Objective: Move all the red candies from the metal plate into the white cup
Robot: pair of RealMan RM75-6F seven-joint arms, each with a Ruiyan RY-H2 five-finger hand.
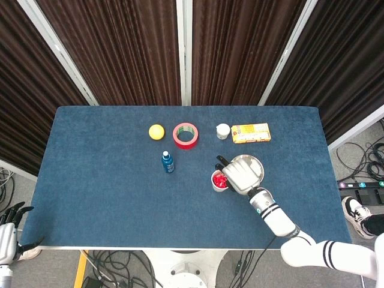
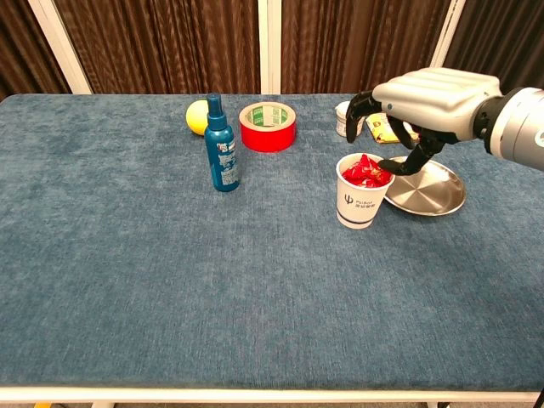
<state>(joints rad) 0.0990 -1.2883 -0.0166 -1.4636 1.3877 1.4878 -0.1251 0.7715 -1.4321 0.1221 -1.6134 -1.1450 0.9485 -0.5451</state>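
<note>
Your right hand hovers empty, fingers spread, just above the heaped white paper cup; withdraw carelessly and you could tip it, spilling red candies.

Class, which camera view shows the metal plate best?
The chest view: the plate lies mostly bare beside the cup. In the head view, the right hand covers much of it, leaving only its far rim visible.

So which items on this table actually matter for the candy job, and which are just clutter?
Job items:
red candies in the white cup
metal plate, no candy visible on it
right hand above the cup

Clutter:
blue spray bottle
red tape roll
yellow ball
small white jar
yellow packet
</note>
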